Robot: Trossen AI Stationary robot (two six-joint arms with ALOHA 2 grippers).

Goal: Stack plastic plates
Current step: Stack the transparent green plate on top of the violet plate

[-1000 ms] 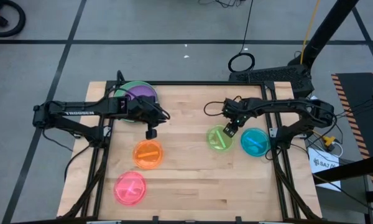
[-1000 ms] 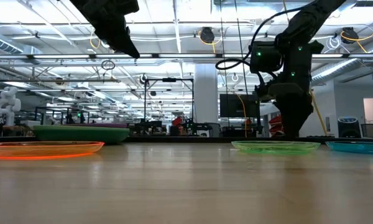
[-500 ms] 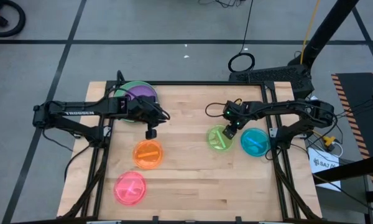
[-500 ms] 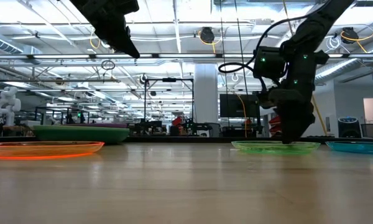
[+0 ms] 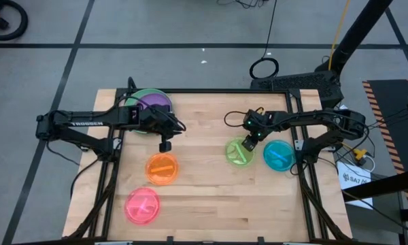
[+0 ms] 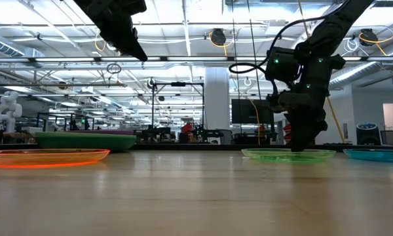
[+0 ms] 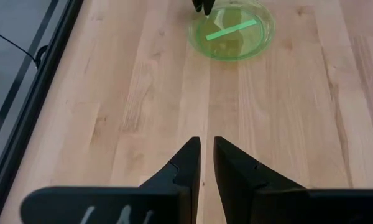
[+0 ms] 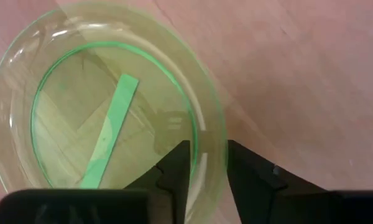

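Observation:
A lime plate (image 5: 236,154) lies flat on the table right of centre, with a teal plate (image 5: 279,155) beside it. An orange plate (image 5: 162,168) and a pink plate (image 5: 143,205) lie on the left half. A stack of larger plates, purple on top (image 5: 155,102), stands at the far left. My right gripper (image 8: 208,152) is open and low over the lime plate's far right rim (image 8: 206,134), one finger inside the rim and one outside. My left gripper (image 5: 165,145) is slightly open and empty, held high just beyond the orange plate. My right gripper's fingers (image 8: 177,165) come from above and stand on either side of the lime plate's rim. I cannot tell whether they touch the rim or the plate's floor. The plate lies flat on the table.
Bare wooden table lies between the two groups of plates and along the near edge right of the pink plate. Black frame rails run along the table's left and right sides (image 5: 306,197). A green strip (image 8: 112,124) shows on the lime plate's floor.
My right gripper has come down onto the far right rim of the lime plate and shifted slightly toward the table's left. My left arm has kept still.

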